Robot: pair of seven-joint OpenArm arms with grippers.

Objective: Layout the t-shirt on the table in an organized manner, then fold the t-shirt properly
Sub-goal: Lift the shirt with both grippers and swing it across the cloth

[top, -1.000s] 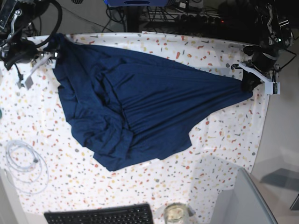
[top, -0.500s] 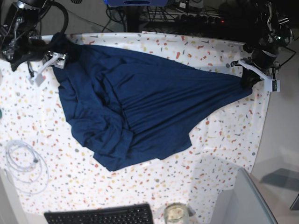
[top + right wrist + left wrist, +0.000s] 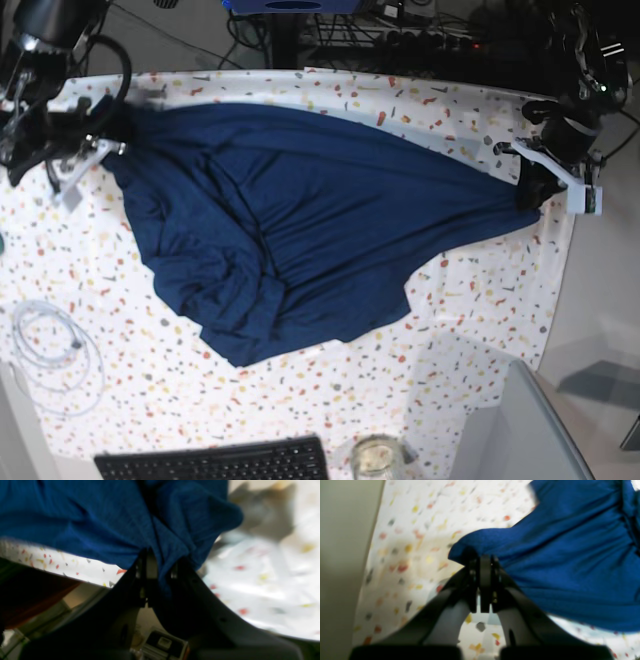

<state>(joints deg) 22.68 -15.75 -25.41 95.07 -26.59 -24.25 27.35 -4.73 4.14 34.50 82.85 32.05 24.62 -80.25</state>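
The left claw has its jaws pressed together on a corner of the t-shirt, at the table's far right edge in the base view. The right claw is clamped on a bunched fold of the same cloth, navy fabric wedged between its fingers, near the table's left edge. The t-shirt lies stretched between the two claws across the table, taut along its upper edge and rumpled in loose folds toward the lower left. Its lower corner points toward the keyboard.
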